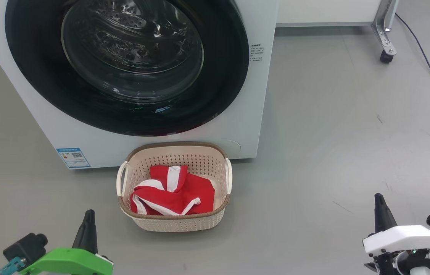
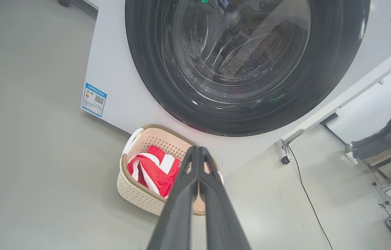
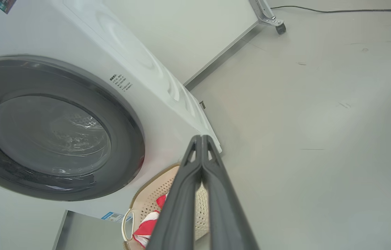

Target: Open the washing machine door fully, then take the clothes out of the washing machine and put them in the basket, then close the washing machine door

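From my seat the washing machine (image 1: 28, 114) is the biggest thing in sight, a white box standing on the grey floor (image 1: 333, 133) directly behind the basket (image 1: 176, 146), its front facing me. The washing machine door (image 1: 222, 76) is flush against that front, shut. Its black ring and bulging glass window point straight out over the basket towards the robot. Through the glass I can make out the perforated drum, but not whether anything lies inside it. A small blue sticker (image 1: 73, 157) sits low on the machine's front, behind and to the left of the basket.

The basket stands upright on the floor with its back rim nearly against the machine. Its long axis runs side to side, parallel to the machine's front, with a white handle at each short end. The clothes (image 1: 184, 191) lie crumpled inside it, red fabric with white bands, heaped towards the front and left of the basket.

Both arms are held low on the near side of the basket, well apart from it. The left pincer (image 1: 89, 211) is to the basket's near left and the right pincer (image 1: 378, 195) far off to its near right. Each points forward towards the machine, fingers clenched tight together on nothing.
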{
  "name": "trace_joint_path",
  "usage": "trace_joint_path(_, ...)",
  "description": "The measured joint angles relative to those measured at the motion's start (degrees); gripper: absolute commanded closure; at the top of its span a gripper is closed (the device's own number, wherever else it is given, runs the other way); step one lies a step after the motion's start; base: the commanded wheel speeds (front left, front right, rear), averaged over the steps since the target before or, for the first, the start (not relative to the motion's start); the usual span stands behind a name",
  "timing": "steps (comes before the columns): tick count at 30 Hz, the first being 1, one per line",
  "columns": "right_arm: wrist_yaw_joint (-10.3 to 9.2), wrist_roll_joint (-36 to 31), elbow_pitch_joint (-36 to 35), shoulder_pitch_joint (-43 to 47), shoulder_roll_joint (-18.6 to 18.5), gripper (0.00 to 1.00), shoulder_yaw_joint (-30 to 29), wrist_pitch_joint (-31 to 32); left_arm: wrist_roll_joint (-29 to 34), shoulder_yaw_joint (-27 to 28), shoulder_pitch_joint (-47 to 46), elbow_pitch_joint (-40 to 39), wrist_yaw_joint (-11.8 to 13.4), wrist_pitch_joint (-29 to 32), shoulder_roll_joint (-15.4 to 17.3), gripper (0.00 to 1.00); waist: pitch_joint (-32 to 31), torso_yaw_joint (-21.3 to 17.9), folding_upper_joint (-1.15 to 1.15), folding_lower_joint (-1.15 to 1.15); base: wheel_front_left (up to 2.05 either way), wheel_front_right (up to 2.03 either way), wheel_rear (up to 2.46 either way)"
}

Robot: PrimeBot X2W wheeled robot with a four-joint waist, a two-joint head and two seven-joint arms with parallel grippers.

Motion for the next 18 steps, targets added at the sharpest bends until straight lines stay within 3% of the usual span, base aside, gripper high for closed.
trace_joint_path(18, 1.12, 12.9, 0.8, -2.0, 0.4, 1.00, -3.0, 3.5, -12.8, 3.6, -1.4, 1.1, -2.2, 3.3, -0.1, 1.00, -0.1, -0.5, 0.00, 0.00, 0.00, 0.00, 0.00)
